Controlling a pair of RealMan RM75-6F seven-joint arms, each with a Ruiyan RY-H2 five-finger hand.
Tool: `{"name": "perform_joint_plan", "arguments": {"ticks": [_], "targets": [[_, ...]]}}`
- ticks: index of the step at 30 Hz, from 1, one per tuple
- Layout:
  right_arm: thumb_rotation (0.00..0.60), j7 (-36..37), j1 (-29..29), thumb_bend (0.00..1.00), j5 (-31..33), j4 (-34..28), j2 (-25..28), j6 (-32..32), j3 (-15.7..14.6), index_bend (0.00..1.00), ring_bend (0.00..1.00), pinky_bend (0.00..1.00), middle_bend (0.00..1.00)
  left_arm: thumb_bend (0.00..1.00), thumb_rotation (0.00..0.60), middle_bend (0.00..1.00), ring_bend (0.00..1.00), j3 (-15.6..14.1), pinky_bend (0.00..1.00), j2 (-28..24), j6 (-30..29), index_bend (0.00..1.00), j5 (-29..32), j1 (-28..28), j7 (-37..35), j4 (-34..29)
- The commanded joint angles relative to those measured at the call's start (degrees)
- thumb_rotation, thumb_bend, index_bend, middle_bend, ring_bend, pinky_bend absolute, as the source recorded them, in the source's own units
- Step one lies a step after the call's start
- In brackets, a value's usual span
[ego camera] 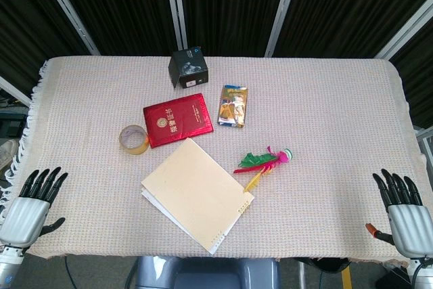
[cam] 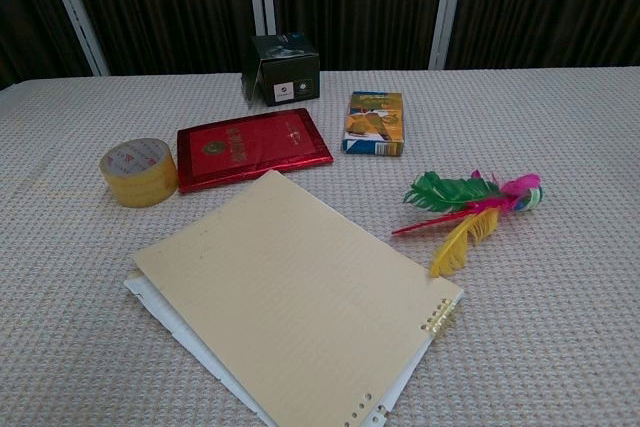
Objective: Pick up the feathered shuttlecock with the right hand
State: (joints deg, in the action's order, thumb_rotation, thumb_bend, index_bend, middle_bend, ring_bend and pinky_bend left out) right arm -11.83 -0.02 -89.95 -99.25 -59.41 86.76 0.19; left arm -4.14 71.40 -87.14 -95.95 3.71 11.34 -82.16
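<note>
The feathered shuttlecock (ego camera: 264,162) lies on its side right of the table's middle, with green, pink and yellow feathers pointing left and its round base to the right; the chest view shows the shuttlecock (cam: 468,207) at centre right. My right hand (ego camera: 404,210) is held above the table's near right corner, fingers spread, holding nothing, well to the right of the shuttlecock. My left hand (ego camera: 31,206) is held above the near left corner, likewise spread and holding nothing. Neither hand shows in the chest view.
A cream notepad (ego camera: 196,193) lies just left of the shuttlecock. Behind it are a red booklet (ego camera: 178,119), a tape roll (ego camera: 134,140), a small colourful packet (ego camera: 233,105) and a dark box (ego camera: 187,67). A woven cloth (ego camera: 338,113) covers the table.
</note>
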Motion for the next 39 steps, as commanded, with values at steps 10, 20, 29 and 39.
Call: {"name": "perform_joint_plan", "arguments": {"ticks": [10, 20, 29, 39], "targets": [[0.600, 2.03, 1.91, 0.03, -0.86, 0.72, -0.71, -2.67, -0.01, 0.07, 0.00, 0.00, 0.00, 0.09, 0.599, 0.00, 0.00, 0.04, 0.00, 0.64, 1.13, 0.00, 0.36, 0.31, 0.92, 0.08], [0.600, 6.37, 13.50, 0.15, -8.80, 9.96, -10.32, -12.14, 2.44, 0.29, 0.00, 0.00, 0.00, 0.09, 0.599, 0.00, 0.00, 1.11, 0.00, 1.09, 4.41, 0.00, 3.30, 1.47, 0.72, 0.35], [0.600, 6.27, 22.59, 0.15, -6.21, 13.02, -16.30, -23.06, 5.28, 0.27, 0.00, 0.00, 0.00, 0.09, 0.599, 0.00, 0.00, 1.99, 0.00, 1.81, 5.62, 0.00, 5.20, 1.94, 2.00, 0.52], [0.600, 3.84, 29.48, 0.16, -1.15, 16.11, -21.50, -31.48, 7.85, 0.28, 0.00, 0.00, 0.00, 0.09, 0.600, 0.00, 0.00, 3.45, 0.00, 3.02, 8.47, 0.00, 8.97, 2.88, 3.32, 1.52]]}}
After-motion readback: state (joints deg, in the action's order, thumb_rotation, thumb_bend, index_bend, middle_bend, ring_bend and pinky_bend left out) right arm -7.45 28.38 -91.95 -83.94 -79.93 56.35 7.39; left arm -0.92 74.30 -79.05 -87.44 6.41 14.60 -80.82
